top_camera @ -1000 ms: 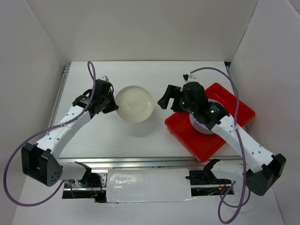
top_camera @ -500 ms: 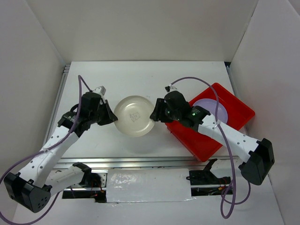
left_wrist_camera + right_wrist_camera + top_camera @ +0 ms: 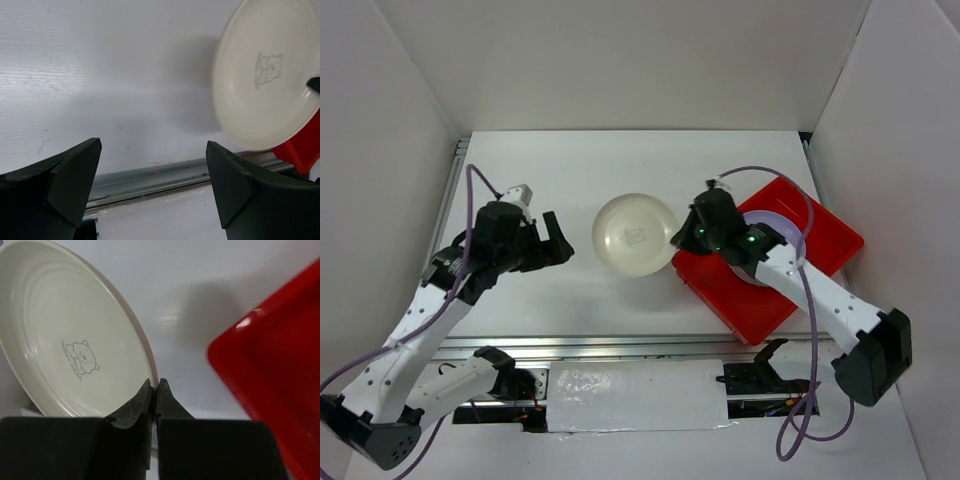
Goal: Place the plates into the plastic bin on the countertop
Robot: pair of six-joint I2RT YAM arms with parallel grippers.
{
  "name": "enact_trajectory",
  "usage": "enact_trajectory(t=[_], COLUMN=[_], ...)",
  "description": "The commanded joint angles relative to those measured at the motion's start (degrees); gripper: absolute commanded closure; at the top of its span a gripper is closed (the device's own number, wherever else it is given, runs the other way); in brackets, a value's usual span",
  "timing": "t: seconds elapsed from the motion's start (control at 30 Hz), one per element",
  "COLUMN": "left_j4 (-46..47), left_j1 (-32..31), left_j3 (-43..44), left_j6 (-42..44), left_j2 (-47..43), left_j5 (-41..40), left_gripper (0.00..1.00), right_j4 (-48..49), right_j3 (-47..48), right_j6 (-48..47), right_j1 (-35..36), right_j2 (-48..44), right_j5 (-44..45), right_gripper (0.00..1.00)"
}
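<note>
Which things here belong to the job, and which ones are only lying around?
Job:
cream plate, pinched by right gripper
purple plate, in red bin

Not job:
metal rail
purple cables

On the cream plate [image 3: 45, 315] I see a printed bear outline [image 3: 84, 356] with small lettering alongside it. I read it as "SWEET BEAR", though not with certainty.

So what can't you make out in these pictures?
Top view: the right arm covers most of the purple plate in the red bin; any beneath are hidden.
Left wrist view: the frame's right edge cuts off the cream plate.
Top view: the cream plate's centre mark is too small to read.
</note>
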Motion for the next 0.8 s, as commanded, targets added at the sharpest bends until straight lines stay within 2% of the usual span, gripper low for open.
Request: enact_trajectory(t=[0.0,0.03,0.1,0.13,0.2,0.23,0.37,0.47,0.6,0.63,0.67,0.7,0.77], left_j4=[-5.84,-7.33,-8.74,-9.45,-10.07,-9.90,-9.02,-8.49,-7.96,-7.87,-7.61,-7.35,-6.91], left_j1=[-0.32,-0.32,-0.23,-0.23,-0.23,-0.14,-0.05,-0.05,-0.05,0.03,0.03,0.03,0.03], left_j3=[5.81,6.26,7.05,7.49,7.32,6.97,4.25,2.23,0.38,0.20,0.11,0.02,0.20], left_j6=[2.85,3.21,4.35,5.57,6.63,6.99,7.78,8.22,8.83,8.92,8.92,9.01,8.84], left_j2=[-5.88,-6.68,-8.27,-8.54,-9.06,-9.24,-10.38,-10.47,-9.86,-9.86,-9.68,-9.68,-9.94], left_j5=[-8.94,-9.73,-10.26,-10.00,-9.82,-9.74,-9.74,-10.17,-9.65,-9.30,-8.25,-7.02,-6.40], left_gripper=[0.01,0.01,0.01,0.01,0.01,0.01,0.01,0.01,0.01,0.01,0.01,0.01,0.01], right_j4=[-4.19,-4.54,-5.60,-5.95,-5.52,-5.08,-4.99,-1.92,-2.26,-2.43,-2.87,-3.92,-4.71], right_j3=[-4.50,-6.01,-9.95,-10.93,-13.30,-13.75,-13.93,-15.33,-15.52,-15.34,-15.08,-14.64,-14.11], right_j6=[3.37,3.28,2.41,0.66,-1.45,-3.55,-6.20,-6.21,-5.77,-5.51,-5.59,-4.99,-4.19], right_j1=[-8.62,-14.30,-21.35,-30.18,-39.88,-47.59,-61.60,-63.66,-66.20,-66.82,-67.26,-67.70,-67.10], right_j2=[-12.71,-14.93,-18.54,-20.91,-22.24,-22.16,-17.95,-15.57,-14.95,-15.39,-15.83,-17.49,-19.60], right_j5=[3.49,3.32,2.27,1.13,-2.29,-5.27,-10.47,-14.34,-14.36,-14.26,-15.74,-16.11,-16.20], right_gripper=[1.00,1.00,1.00,1.00,1.00,1.00,1.00,0.98,0.94,0.84,0.64,0.01,0.00])
